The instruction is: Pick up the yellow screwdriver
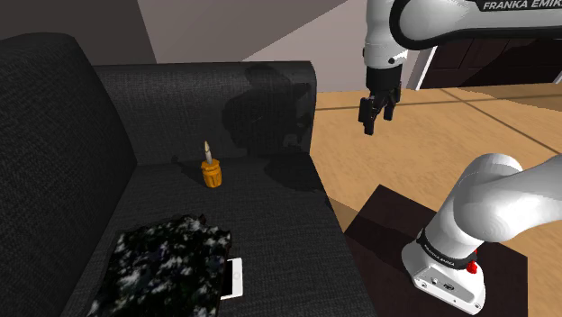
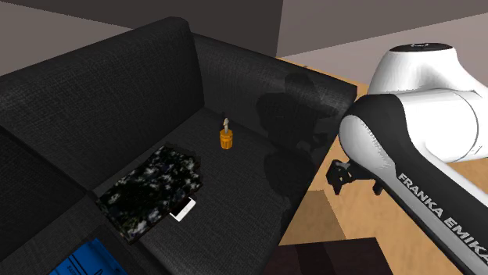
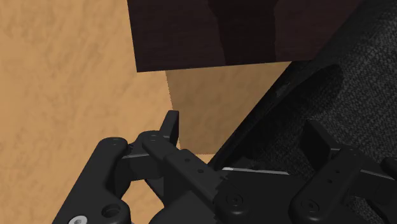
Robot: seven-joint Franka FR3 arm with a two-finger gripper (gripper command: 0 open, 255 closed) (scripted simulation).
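Observation:
The screwdriver [image 1: 210,169] stands upright on the dark sofa seat [image 1: 261,225], with an orange-yellow handle at the bottom and a pale shaft pointing up. It also stands near the sofa's back corner in the second exterior view [image 2: 226,137]. My black gripper [image 1: 377,117] hangs open and empty over the wooden floor, beyond the sofa's armrest [image 1: 302,108] and well off to the shoulder view's right of the screwdriver. In the second exterior view the gripper [image 2: 352,178] hovers beside the sofa's outer edge. In the wrist view the gripper [image 3: 245,129] looks down at the floor and the sofa's edge, with one finger [image 3: 170,125] standing against the floor.
A dark speckled cloth [image 1: 169,266] lies on the seat's front, with a small white card [image 1: 234,277] beside it. A blue object [image 2: 87,258] lies farther along the seat. The dark brown stand [image 1: 396,225] sits on the tan wooden floor [image 1: 504,135].

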